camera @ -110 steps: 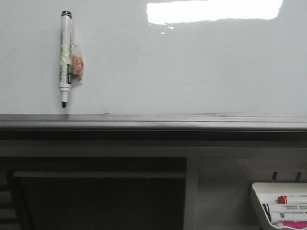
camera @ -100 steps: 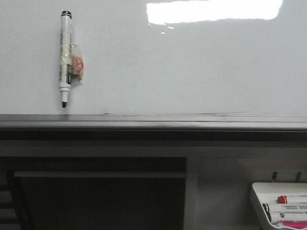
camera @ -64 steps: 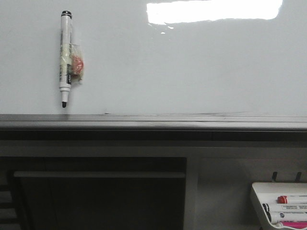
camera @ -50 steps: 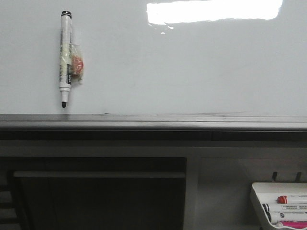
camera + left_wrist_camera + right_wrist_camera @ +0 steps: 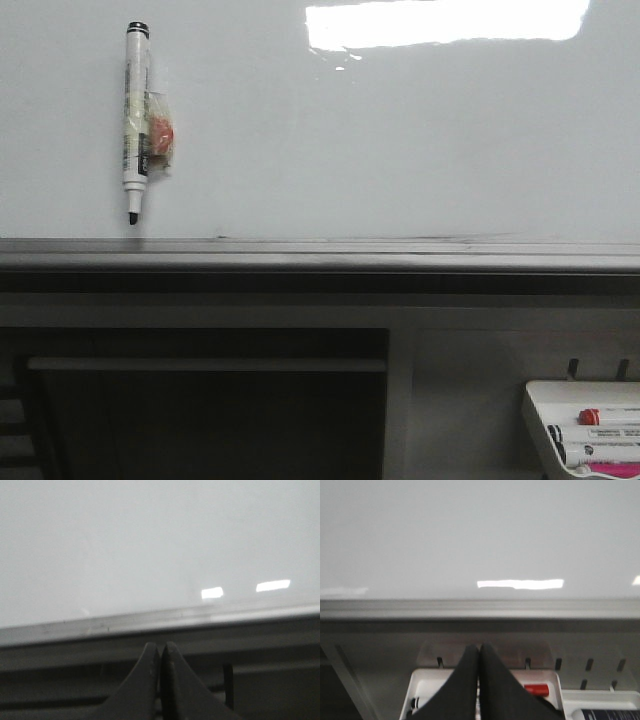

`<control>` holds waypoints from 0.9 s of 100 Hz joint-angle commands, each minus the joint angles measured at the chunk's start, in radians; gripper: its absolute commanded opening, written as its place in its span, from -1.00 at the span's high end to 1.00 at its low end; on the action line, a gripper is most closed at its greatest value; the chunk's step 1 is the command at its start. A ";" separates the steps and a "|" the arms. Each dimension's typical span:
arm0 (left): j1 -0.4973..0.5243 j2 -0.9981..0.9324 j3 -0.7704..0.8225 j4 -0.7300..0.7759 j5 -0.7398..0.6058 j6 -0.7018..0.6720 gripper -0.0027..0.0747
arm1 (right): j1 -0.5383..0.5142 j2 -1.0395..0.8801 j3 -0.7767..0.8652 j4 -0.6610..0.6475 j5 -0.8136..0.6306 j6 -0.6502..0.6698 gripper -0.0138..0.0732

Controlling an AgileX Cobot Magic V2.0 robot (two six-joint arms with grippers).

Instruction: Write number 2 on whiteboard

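The whiteboard (image 5: 380,140) fills the upper half of the front view, glossy white with glare at the top and a grey ledge (image 5: 320,252) along its lower edge. No number 2 shows on it. A black marker (image 5: 136,120) hangs upright on the board at the upper left, tip down, with a small taped orange piece beside it. No gripper shows in the front view. My left gripper (image 5: 160,652) is shut and empty, below the ledge (image 5: 150,622). My right gripper (image 5: 479,652) is shut and empty, over the marker tray (image 5: 427,685).
A small white marker tray (image 5: 585,425) hangs at the lower right with a red-capped marker (image 5: 600,415), a black one and a pink one. A dark recess (image 5: 210,410) lies under the ledge at the left. The red cap (image 5: 536,690) also shows in the right wrist view.
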 commanded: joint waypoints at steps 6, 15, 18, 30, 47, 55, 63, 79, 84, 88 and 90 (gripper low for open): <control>0.000 -0.026 0.029 -0.005 -0.230 -0.010 0.98 | -0.005 -0.025 0.023 -0.001 -0.186 -0.005 0.80; 0.000 -0.026 0.029 -0.005 -0.264 -0.010 0.98 | -0.005 -0.025 0.023 -0.013 -0.189 -0.005 0.80; 0.000 -0.026 0.029 -0.005 -0.264 -0.010 0.98 | -0.005 -0.025 0.023 -0.018 -0.192 -0.005 0.80; 0.000 -0.026 0.029 -0.005 -0.264 -0.010 0.98 | -0.005 -0.025 0.023 -0.022 -0.251 -0.005 0.80; 0.000 -0.026 0.029 -0.005 -0.266 -0.010 0.98 | -0.005 -0.025 0.023 -0.022 -0.374 -0.005 0.80; 0.000 -0.026 0.029 -0.013 -0.291 -0.010 0.98 | -0.005 -0.025 0.023 -0.022 -0.417 -0.005 0.80; 0.000 -0.026 0.029 -0.017 -0.318 -0.023 0.98 | -0.005 -0.025 0.021 -0.022 -0.430 -0.005 0.80; 0.000 -0.026 0.024 -0.131 -0.377 -0.023 0.98 | -0.005 -0.023 -0.002 0.005 -0.333 -0.005 0.80; 0.000 -0.026 0.014 -0.154 -0.386 -0.023 0.98 | -0.005 -0.013 -0.037 0.062 -0.237 -0.005 0.80; 0.000 -0.026 -0.003 -0.154 -0.376 -0.023 0.98 | -0.005 0.000 -0.059 0.089 -0.192 -0.005 0.80; 0.000 -0.024 -0.015 -0.154 -0.363 -0.023 0.98 | -0.005 0.008 -0.073 0.100 -0.174 -0.005 0.80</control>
